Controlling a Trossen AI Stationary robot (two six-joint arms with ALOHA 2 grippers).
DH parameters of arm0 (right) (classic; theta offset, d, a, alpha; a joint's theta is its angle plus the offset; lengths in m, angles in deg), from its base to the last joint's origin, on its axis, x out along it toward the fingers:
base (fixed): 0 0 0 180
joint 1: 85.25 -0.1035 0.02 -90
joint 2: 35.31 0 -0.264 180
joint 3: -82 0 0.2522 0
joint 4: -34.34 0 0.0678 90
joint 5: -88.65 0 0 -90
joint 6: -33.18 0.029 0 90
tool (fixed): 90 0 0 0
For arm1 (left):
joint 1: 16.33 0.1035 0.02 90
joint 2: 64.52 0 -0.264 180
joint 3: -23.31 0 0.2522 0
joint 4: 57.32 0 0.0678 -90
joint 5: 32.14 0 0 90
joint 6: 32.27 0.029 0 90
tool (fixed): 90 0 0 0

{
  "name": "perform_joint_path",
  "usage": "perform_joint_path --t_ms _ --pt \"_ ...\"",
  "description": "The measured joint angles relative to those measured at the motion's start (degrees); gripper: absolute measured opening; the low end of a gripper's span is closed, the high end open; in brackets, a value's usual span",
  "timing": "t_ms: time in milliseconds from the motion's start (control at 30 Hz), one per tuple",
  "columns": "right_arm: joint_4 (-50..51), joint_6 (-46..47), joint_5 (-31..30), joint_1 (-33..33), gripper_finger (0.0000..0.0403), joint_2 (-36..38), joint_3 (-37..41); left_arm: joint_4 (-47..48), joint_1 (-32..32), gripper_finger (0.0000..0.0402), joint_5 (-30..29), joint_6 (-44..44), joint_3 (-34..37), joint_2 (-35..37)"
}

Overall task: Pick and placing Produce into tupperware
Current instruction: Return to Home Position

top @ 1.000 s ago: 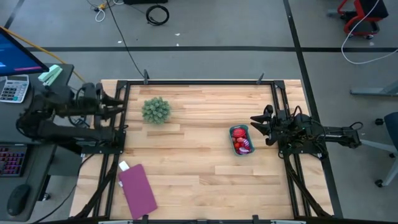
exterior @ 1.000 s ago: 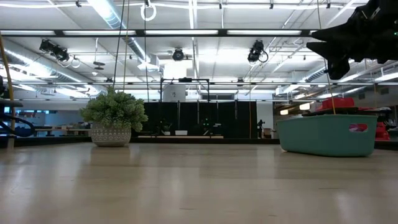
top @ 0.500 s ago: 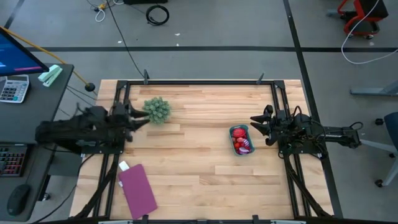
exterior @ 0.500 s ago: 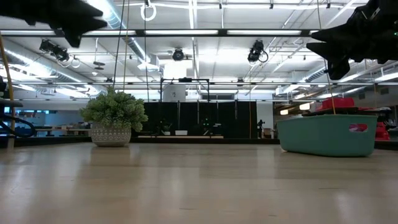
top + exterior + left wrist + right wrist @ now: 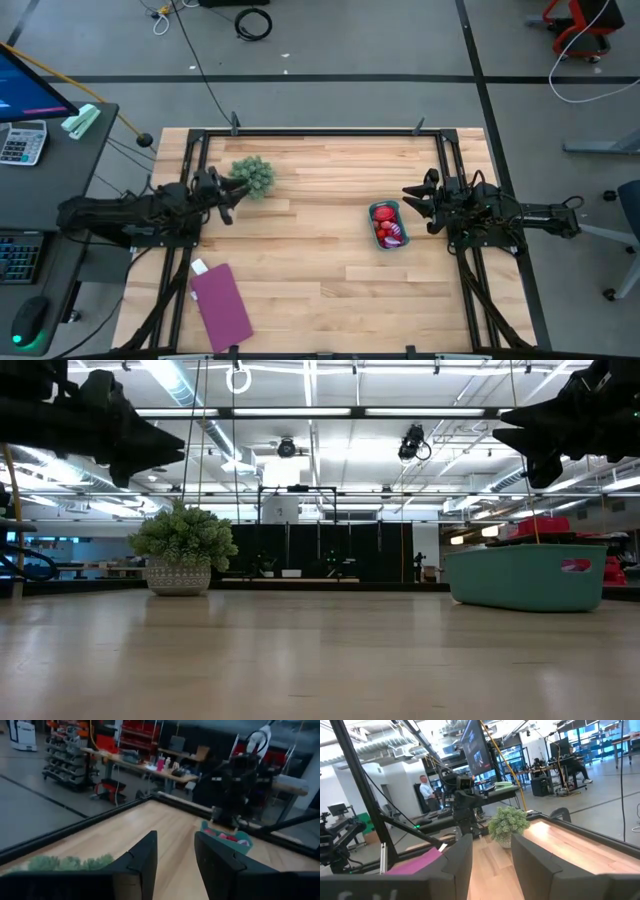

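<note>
Produce (image 5: 388,230) is contained in the tupperware (image 5: 373,222), where red and pink pieces are seen heaped up to the rim. The tupperware is placed on the right half of the table (image 5: 320,270), about midway between its near and far edges, and is seated flat on the wood.

The right gripper (image 5: 412,200) is located just to the right of the tupperware and is held above the level of its rim, as shown in the low view. Its fingers are spread apart and nothing is held between them.

The left gripper (image 5: 235,198) is positioned over the left edge of the table and is raised clear of the surface. Its fingers are likewise parted, with nothing gripped. Just beside it, on the far side, a green leafy clump (image 5: 252,175) is set in a small pale pot in the far-left part of the table.

A flat purple rectangle (image 5: 221,302) is laid at the near-left corner of the table, well apart from the tupperware.
</note>
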Motion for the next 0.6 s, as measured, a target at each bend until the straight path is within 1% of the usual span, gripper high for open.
perform_joint_path --t_ms 133,267,433,600 --pt "0.0 0.0 0.0 0.0 0.0144 0.0 0.0 -8.4 0.0 0.0139 0.0 -0.1 4.0 0.0" --pt "0.0 0.0 0.0 0.0 0.0144 0.0 0.0 -8.7 0.0 0.0146 0.8 1.0 4.6 -0.1" --pt "0.0 0.0 0.0 0.0 0.0144 0.0 0.0 -10.0 0.0 0.0153 8.6 4.4 4.6 -0.1" --pt "0.0 0.0 0.0 0.0 0.0144 0.0 0.0 -7.5 0.0 0.0151 9.2 4.5 4.6 0.0"
